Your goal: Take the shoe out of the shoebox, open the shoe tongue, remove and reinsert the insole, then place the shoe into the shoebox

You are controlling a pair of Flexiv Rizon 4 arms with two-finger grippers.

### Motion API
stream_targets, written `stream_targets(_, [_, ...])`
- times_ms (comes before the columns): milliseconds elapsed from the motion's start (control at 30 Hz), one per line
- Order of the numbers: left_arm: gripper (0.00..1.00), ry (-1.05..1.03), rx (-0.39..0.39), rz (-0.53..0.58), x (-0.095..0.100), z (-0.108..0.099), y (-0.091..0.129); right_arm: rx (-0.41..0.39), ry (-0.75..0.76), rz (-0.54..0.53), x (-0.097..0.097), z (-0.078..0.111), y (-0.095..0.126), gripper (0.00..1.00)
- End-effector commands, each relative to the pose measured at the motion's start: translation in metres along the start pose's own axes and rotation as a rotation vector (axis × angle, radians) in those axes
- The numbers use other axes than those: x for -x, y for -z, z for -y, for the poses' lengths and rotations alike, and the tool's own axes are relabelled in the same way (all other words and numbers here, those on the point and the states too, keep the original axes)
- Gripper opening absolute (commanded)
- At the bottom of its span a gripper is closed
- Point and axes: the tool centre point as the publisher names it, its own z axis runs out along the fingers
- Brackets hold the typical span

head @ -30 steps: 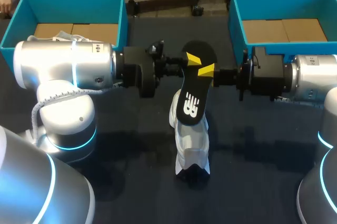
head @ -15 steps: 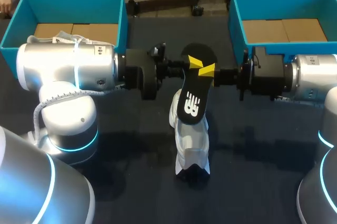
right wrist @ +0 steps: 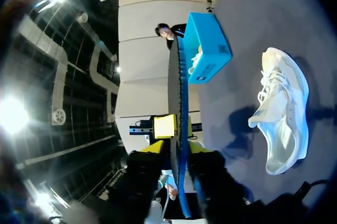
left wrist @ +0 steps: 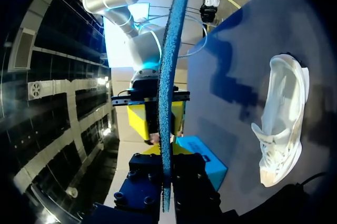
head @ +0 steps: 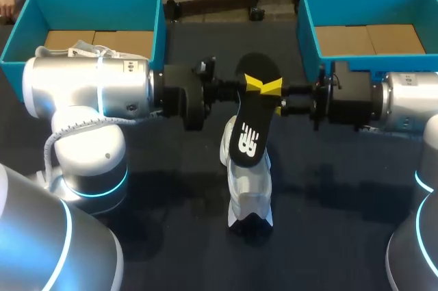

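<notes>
The black insole (head: 250,127) hangs tilted over the white shoe (head: 250,195), which lies mid-table. My left gripper (head: 254,84) comes in from the left and is shut on the insole's upper end. In the left wrist view the insole (left wrist: 167,76) runs edge-on between that gripper's (left wrist: 166,168) fingers, with the shoe (left wrist: 281,124) off to one side. My right gripper (head: 272,89) faces it from the right and stands open, its fingers on either side of the same end. In the right wrist view the insole (right wrist: 178,103) is edge-on in this gripper's (right wrist: 178,153) gap, beside the shoe (right wrist: 281,124).
A blue shoebox (head: 156,27) stands at the back left with another white shoe (head: 82,49) in it. A second blue shoebox (head: 306,24) stands at the back right, close behind my right arm. Both arms cross the table's middle.
My right gripper has opened off the insole and drawn back slightly to the right. My left gripper has tightened on the insole, whose lower end has dropped a little toward the shoe.
</notes>
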Motion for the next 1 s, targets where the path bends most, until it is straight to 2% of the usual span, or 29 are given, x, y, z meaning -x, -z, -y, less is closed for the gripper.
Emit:
stream_targets(33, [0.00,0.004,-0.003,0.003,-0.003,0.000,0.002,0.027,0.004,0.022,-0.005,0.009,0.018,1.00])
stream_targets(233, [0.00,0.034,-0.046,-0.005,-0.001,0.005,0.008,0.063,0.029,0.067,-0.003,0.009,0.040,1.00])
stream_targets(367, [0.00,0.103,-0.095,-0.030,-0.001,0.013,0.013,0.089,0.121,0.096,-0.003,0.006,0.058,1.00])
stream_targets(533, [0.00,0.195,-0.104,-0.037,0.003,0.017,0.017,0.105,0.234,0.112,-0.004,0.003,0.072,1.00])
stream_targets(733, [0.00,0.309,-0.128,-0.053,0.006,0.020,0.018,0.085,0.369,0.151,-0.005,-0.001,0.082,1.00])
stream_targets(867, [0.00,0.423,-0.140,-0.064,0.008,0.021,0.020,0.008,0.497,0.195,-0.007,-0.003,0.082,1.00])
stream_targets(933, [0.00,0.484,-0.136,-0.069,0.009,0.022,0.021,-0.021,0.514,0.209,-0.007,-0.004,0.081,1.00])
stream_targets(1000, [0.00,0.498,-0.131,-0.068,0.009,0.022,0.021,-0.007,0.510,0.234,-0.007,-0.004,0.080,1.00])
